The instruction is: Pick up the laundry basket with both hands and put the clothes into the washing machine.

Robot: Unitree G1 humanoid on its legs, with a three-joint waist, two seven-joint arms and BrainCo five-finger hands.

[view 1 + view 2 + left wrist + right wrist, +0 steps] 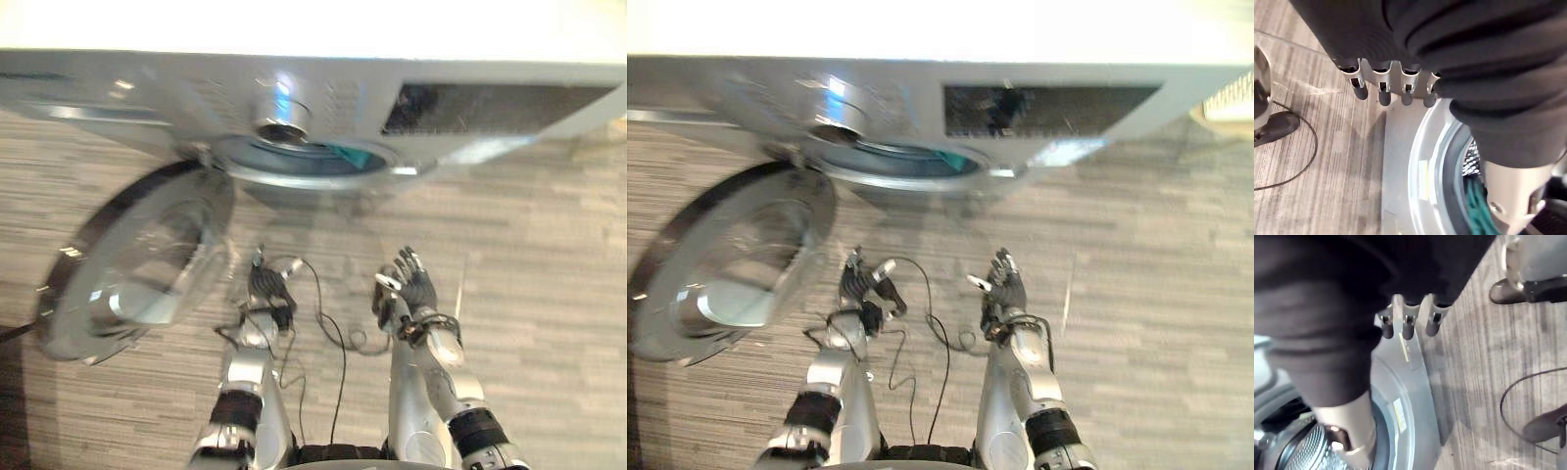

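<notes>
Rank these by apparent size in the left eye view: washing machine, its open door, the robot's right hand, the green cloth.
1. washing machine
2. open door
3. right hand, though nearer the camera
4. green cloth, partly hidden inside the machine

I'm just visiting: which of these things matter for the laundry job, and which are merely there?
Job: washing machine, its open door, teal cloth inside, laundry basket past the machine's right end, left hand and right hand, both empty.
Merely there: wood floor.
</notes>
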